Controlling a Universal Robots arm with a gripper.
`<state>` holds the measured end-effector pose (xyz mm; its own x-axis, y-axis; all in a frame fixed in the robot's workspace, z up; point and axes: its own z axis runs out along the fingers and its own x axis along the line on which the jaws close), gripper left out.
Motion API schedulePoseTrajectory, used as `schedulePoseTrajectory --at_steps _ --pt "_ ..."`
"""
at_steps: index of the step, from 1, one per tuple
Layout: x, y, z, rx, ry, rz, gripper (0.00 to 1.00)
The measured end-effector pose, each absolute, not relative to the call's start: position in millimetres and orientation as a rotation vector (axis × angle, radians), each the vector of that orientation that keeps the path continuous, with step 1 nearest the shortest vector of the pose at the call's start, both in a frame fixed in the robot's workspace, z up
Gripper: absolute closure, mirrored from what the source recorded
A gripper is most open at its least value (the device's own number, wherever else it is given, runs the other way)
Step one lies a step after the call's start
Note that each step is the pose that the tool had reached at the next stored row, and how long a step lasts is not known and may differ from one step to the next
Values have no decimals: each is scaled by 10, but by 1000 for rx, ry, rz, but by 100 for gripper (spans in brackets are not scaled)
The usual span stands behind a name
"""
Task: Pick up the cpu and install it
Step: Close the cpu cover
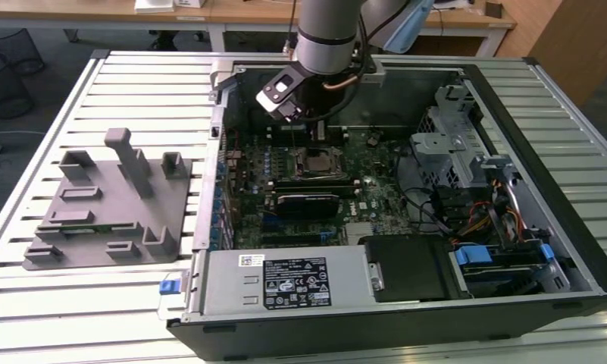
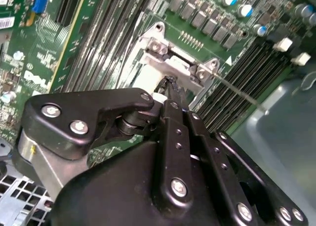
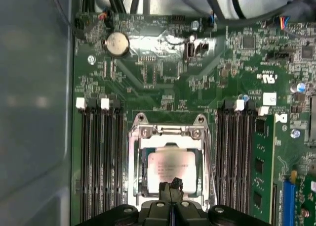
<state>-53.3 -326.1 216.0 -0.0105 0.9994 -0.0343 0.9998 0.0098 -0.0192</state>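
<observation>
One shiny silver square cpu [image 3: 170, 162] sits inside the metal-framed socket [image 3: 170, 132] directly under the tool [image 3: 172, 183], fingers pinched together, empty.

- Soft, even light brightens the bench [image 1: 131, 91].
- The computer case [image 1: 414, 95] interior sits dimmer, shaded.
- Pale glare washes the cpu [image 3: 172, 166] top in the first wrist view.

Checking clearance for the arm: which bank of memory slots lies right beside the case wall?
The bank flanking the socket on the side of the plain grey wall; the other bank lies toward the blue connector.
</observation>
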Motion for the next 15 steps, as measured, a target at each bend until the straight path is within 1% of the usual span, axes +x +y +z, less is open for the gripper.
schedulePoseTrajectory --at_steps 15 --pt "-600 -3261 2027 2201 2225 -59 89"
